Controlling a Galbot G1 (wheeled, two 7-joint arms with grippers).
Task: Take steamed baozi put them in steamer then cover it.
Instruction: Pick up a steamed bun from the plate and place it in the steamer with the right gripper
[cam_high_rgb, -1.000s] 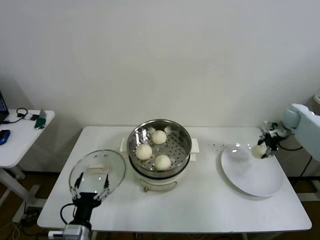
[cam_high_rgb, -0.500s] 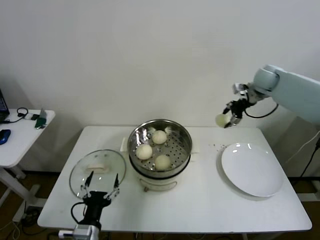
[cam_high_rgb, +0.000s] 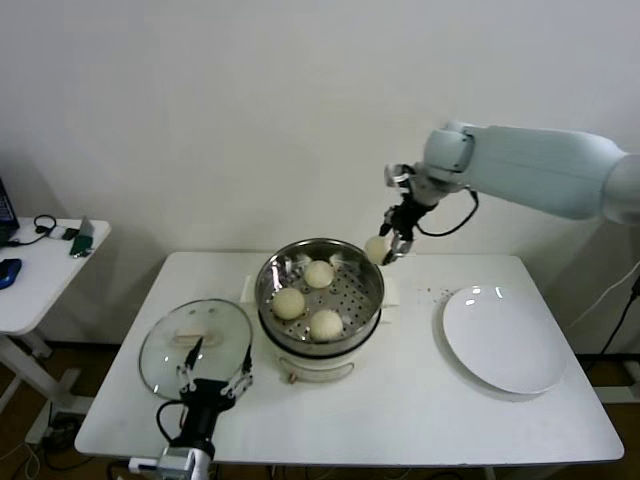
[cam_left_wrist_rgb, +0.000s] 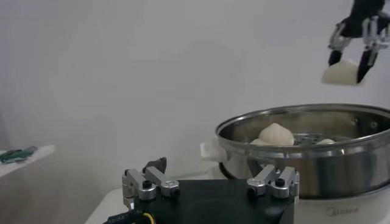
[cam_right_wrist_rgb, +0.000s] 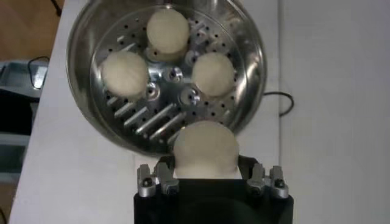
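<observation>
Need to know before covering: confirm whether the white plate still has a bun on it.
No. In the head view the white plate lies bare, and the last baozi hangs in the right gripper by the steamer rim.

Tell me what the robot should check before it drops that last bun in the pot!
1. Bun held tight: the right gripper is shut on the fourth baozi. Ok.
2. Bun over the steamer: it hangs by the far right rim, not over the middle. Not ok.
3. Free spot on the tray: three baozi sit on it, with bare tray on the side nearest the held bun. Ok.
4. Pot uncovered: the cover lies on the table left of the steamer. Ok.
5. Left gripper ready for the cover: open, near its edge. Ok.
</observation>
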